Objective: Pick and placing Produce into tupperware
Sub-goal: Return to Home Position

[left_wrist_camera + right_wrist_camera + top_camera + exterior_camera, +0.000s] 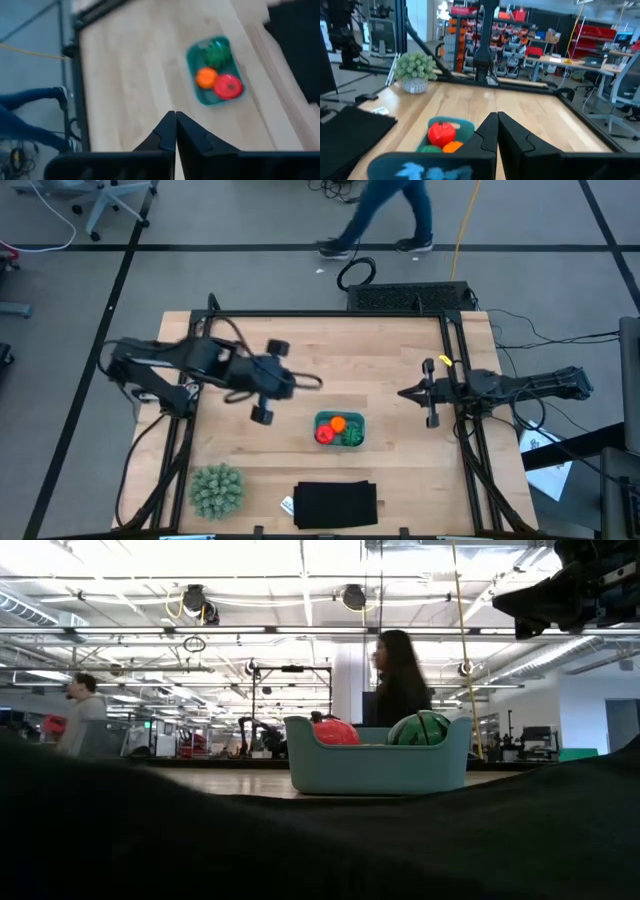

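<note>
Near the middle of the table the teal tupperware is placed, and the red fruit, the orange ball and the striped green ball are contained in it. The left gripper is seen above the table, apart from the tupperware, with jaws pressed together. The right gripper is seen at the right table edge, jaws also pressed together.
</note>
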